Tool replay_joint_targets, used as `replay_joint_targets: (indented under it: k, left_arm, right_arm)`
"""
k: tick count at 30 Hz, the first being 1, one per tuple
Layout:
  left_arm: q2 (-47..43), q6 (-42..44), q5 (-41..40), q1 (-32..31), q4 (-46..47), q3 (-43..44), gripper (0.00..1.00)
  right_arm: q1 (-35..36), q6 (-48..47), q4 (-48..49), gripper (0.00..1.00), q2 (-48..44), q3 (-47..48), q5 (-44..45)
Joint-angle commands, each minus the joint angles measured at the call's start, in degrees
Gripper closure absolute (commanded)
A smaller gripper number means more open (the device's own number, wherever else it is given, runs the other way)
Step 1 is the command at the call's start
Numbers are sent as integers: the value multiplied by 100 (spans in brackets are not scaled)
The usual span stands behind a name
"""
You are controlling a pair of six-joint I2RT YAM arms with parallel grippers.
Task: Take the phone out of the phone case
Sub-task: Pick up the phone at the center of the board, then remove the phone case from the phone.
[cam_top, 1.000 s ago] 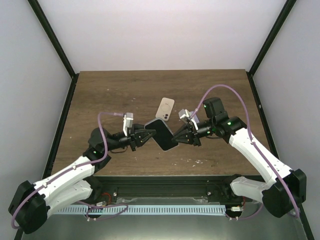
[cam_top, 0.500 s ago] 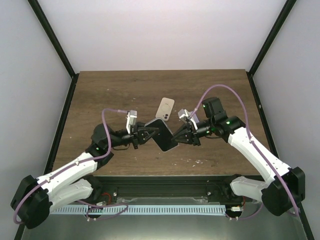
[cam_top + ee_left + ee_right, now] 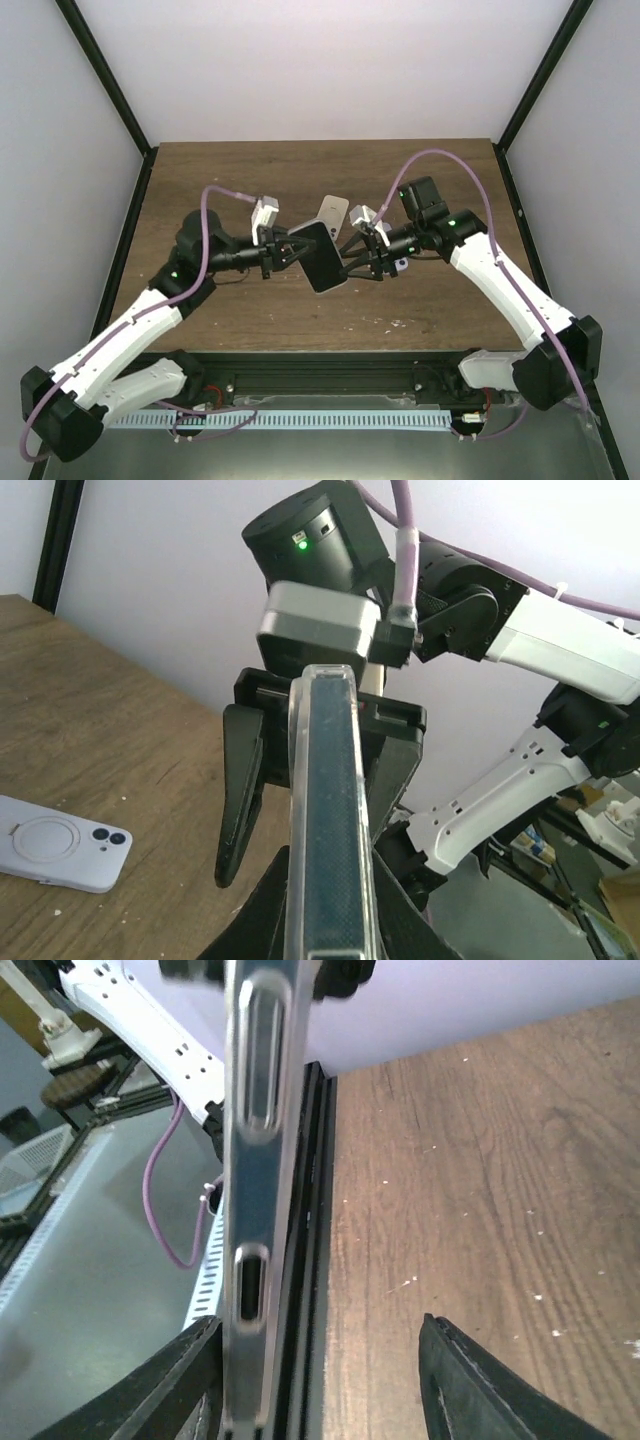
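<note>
Now aloft above the table [image 3: 200,180] | phone [image 3: 335,810] seated in its clear phone case [image 3: 297,810], long axis running crosswise between left fingers [image 3: 255,920] and right fingers [image 3: 470,1385] | left fingers pinch the near side | right fingers spread, straddling the far side

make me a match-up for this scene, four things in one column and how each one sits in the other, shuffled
1 cased phone
2 white device
3 left gripper
4 right gripper

a lying flat on the table
b open, straddling the cased phone
c held in the air, on edge
d shut on the cased phone

Pairs: 1-c, 2-a, 3-d, 4-b
</note>
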Motion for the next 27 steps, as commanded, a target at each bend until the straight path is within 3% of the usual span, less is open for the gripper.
replay_joint_targets:
  k: [1, 6, 11, 17, 21, 27]
  left_arm:
    - [210, 487, 1268, 480, -1408, 887, 100]
    - [703, 553, 2245, 737, -1411, 1086, 100]
    - [1048, 159, 2985, 748, -506, 1030, 100]
    - [1147, 610, 3170, 758, -636, 1115, 100]
    - [1240, 1201, 3194, 765, -1047, 1076, 100]
    - [1028, 1527, 3024, 766, -870, 604, 100]
  right_arm:
    - [35, -1082, -1079, 47, 169, 420, 501]
    - [163, -1180, -1082, 47, -63, 262, 689]
    - [430, -998, -769, 49, -336, -37, 876]
    - [733, -603, -516, 57, -388, -356, 750]
    - [1018, -403, -372, 58, -604, -528, 518]
    - [1211, -189, -118, 58, -706, -772, 370]
